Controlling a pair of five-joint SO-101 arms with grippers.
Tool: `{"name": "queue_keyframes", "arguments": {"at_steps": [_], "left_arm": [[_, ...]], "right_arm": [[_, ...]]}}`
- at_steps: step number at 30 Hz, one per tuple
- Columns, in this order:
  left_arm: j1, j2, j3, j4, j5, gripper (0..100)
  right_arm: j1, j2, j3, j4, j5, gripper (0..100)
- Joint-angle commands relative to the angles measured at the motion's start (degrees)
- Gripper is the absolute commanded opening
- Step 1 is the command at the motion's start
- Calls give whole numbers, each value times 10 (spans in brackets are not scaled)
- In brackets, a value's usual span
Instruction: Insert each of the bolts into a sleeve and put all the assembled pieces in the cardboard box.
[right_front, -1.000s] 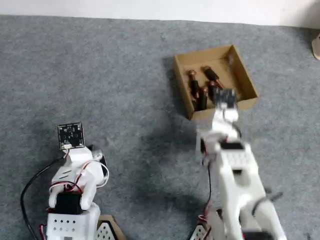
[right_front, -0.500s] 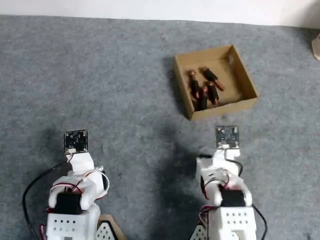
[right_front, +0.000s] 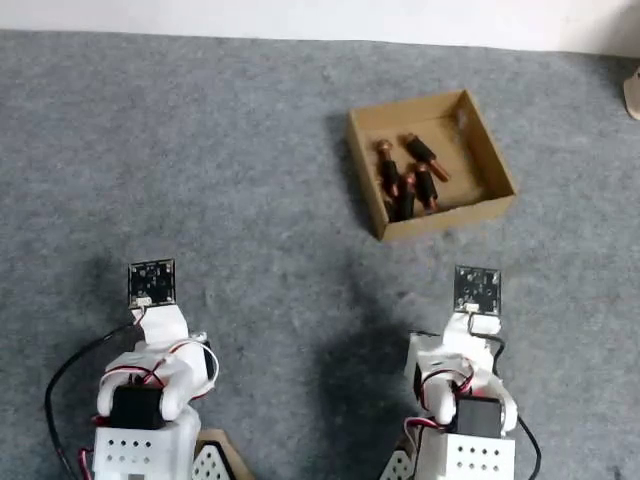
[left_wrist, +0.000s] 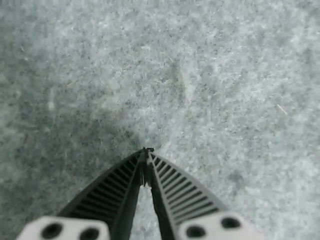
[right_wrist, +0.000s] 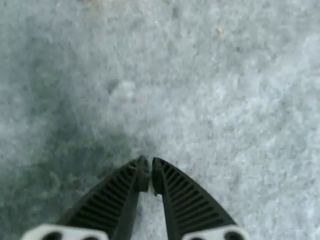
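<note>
On the grey worktop (right_front: 200, 150), the brown square cardboard box (right_front: 445, 217) sits far from the left claw (left_wrist: 146, 153) and right claw (right_wrist: 149, 166), both pinched closed on nothing, and holds the copper-and-black bolt pieces (right_front: 405, 180), so I think only a wild arm swing could knock it.

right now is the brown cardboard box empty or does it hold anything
Not empty. The open-topped brown cardboard box holds a cluster of dark and copper-coloured assembled pieces lying on its floor.
</note>
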Motion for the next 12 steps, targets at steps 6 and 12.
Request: {"name": "queue_keyframes", "arguments": {"at_steps": [6, 12], "left_arm": [[-8, -7, 13, 3, -4, 6], [-8, -7, 13, 3, -4, 6]], "right_arm": [[7, -20, 81, 5, 0, 5], [7, -20, 81, 5, 0, 5]]}}
